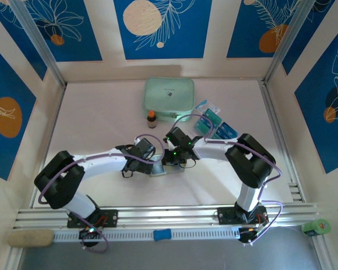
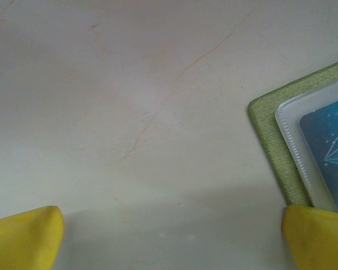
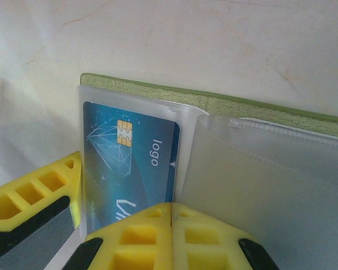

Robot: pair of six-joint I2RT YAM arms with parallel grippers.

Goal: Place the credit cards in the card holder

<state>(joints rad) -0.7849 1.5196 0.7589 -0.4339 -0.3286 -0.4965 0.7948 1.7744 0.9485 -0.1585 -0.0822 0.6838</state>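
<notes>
The olive-green card holder point(image 3: 259, 109) lies open on the table, its clear pockets facing up. One blue credit card point(image 3: 129, 152) with a gold chip sits inside the left clear pocket. My right gripper point(image 3: 173, 209) is shut, its yellow tips pressed together over the holder's middle by the card's lower edge. My left gripper point(image 2: 169, 242) is open wide over bare table, and its right fingertip point(image 2: 318, 236) rests at the corner of the card holder point(image 2: 270, 140). More credit cards point(image 1: 225, 132) lie at the back right. Both grippers meet over the holder point(image 1: 158, 171) at the table's centre.
A mint-green zip case point(image 1: 169, 98) lies at the back centre with a small brown bottle point(image 1: 151, 119) in front of it. A clear packet point(image 1: 205, 107) lies beside the loose cards. A beige pad point(image 1: 31, 237) and a green object point(image 1: 316, 227) sit off the near rail.
</notes>
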